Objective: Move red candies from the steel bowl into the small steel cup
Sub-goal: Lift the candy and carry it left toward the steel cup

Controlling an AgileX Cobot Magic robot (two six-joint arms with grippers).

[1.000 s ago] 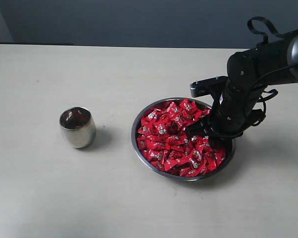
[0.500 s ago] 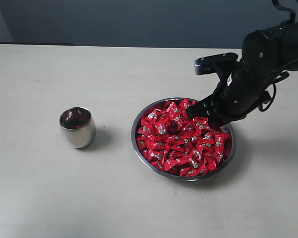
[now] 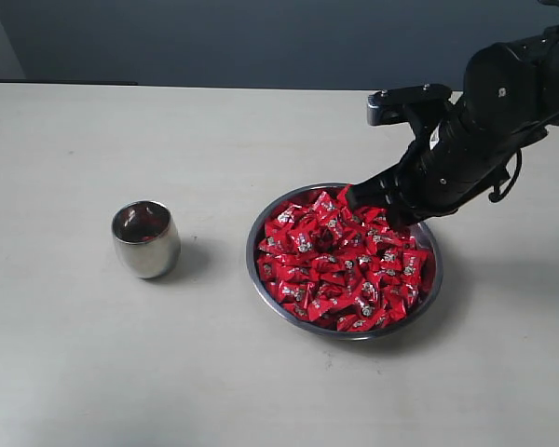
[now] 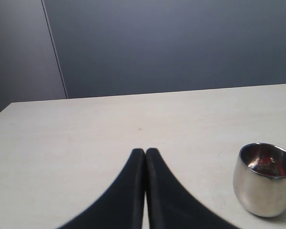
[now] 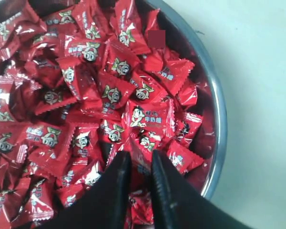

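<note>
Red candies (image 3: 340,265) in shiny crinkled wrappers heaped the wide, shallow steel bowl (image 3: 251,265). I had my right claw (image 3: 352,198) above its right side, jaws nearly together, pinching a single red candy (image 5: 144,142). My left claw (image 4: 145,151) was fully closed and empty. I saw the small egg-shaped steel cup (image 3: 146,240) at the bowl's 9 o'clock.

This looks like a robot test bench in a lab rather than a home. A plain pale table (image 3: 93,372) runs to a blank grey-blue wall (image 3: 214,42) on the far side. A black robot arm (image 3: 503,93) reaches in from the right over staged props: a steel bowl (image 3: 252,270) of red candies (image 3: 335,270) and a steel cup (image 3: 146,240) to the left.
</note>
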